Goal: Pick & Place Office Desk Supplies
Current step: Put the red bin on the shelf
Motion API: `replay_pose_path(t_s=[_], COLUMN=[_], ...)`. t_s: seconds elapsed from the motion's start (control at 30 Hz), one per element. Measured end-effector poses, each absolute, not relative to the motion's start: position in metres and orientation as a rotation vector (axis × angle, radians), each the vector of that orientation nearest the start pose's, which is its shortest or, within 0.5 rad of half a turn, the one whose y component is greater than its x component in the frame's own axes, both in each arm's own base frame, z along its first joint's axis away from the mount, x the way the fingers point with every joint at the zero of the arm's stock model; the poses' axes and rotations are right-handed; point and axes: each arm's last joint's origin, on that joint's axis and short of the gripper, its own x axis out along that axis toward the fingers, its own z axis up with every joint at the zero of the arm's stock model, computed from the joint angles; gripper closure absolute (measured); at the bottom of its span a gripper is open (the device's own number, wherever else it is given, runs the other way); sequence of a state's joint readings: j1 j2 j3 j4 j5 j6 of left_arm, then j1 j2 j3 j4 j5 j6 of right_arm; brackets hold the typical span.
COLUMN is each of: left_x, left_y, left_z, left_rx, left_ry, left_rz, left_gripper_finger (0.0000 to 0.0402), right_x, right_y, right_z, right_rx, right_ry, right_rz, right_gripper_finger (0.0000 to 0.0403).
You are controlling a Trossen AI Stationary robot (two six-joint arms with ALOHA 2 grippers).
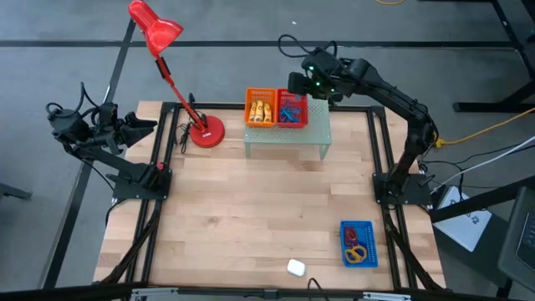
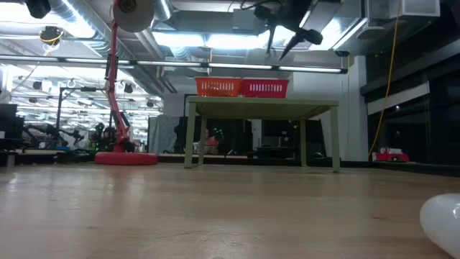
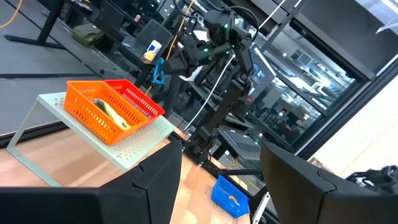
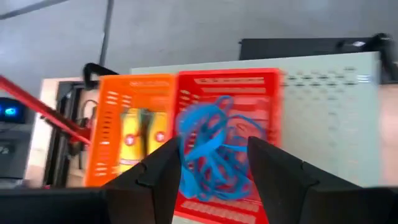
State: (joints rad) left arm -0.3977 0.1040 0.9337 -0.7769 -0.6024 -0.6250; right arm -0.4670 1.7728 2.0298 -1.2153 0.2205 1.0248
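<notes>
The right gripper (image 1: 303, 81) hangs above the far edge of the table, over the red basket (image 1: 292, 109) on the green riser (image 1: 288, 134). In the right wrist view its fingers stand apart with a blue loop (image 4: 202, 134) between them, and in the left wrist view that loop (image 3: 158, 70) dangles from the gripper, above the baskets. Whether the loop is pinched or just draped over a finger I cannot tell; it looks carried, right at the point of being let go.

The red basket already holds a tangle of blue loops (image 4: 217, 168). Touching its left side is the orange basket (image 1: 260, 108) with the yellow tubes (image 1: 260, 111) lying in it. Near the front right of the table sits the blue basket (image 1: 358, 243), with orange and red loops (image 1: 354, 252) inside.

The step in hand appears to be dropping a blue loop into the red basket. The next move calls for the loop to fall free of the fingers and clear of the rim, then a reach to the blue basket for another piece.

The left gripper (image 1: 144, 125) waits, fingers half open and empty, off the left edge of the table.
</notes>
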Motion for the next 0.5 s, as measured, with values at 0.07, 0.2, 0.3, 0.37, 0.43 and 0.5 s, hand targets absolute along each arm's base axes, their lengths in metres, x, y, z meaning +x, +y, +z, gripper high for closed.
replay_pose_path(t_s=[0.07,0.2,0.3,0.37,0.43,0.5], left_x=[-0.021,-0.021,-0.021,-0.021,-0.021,-0.021], left_y=[0.027,0.026,0.026,0.026,0.025,0.025], left_z=[0.357,0.357,0.357,0.357,0.357,0.357], left_rx=[-0.648,-0.648,-0.648,-0.648,-0.648,-0.645], left_ry=[-0.109,-0.105,-0.100,-0.097,-0.096,-0.096], left_rz=[0.184,0.169,0.154,0.144,0.140,0.140], left_gripper_finger=[0.0185,0.0185,0.0185,0.0185,0.0185,0.0185], right_x=[0.316,0.327,0.331,0.332,0.333,0.333], right_y=[-0.164,-0.167,-0.170,-0.171,-0.171,-0.171], right_z=[0.398,0.377,0.371,0.369,0.368,0.369], right_rx=[1.021,1.030,1.029,1.029,1.029,1.032], right_ry=[0.565,0.646,0.649,0.650,0.653,0.650], right_rz=[-1.075,-1.128,-1.155,-1.157,-1.158,-1.159], right_gripper_finger=[0.0218,0.0224,0.0242,0.0264,0.0297,0.0343])
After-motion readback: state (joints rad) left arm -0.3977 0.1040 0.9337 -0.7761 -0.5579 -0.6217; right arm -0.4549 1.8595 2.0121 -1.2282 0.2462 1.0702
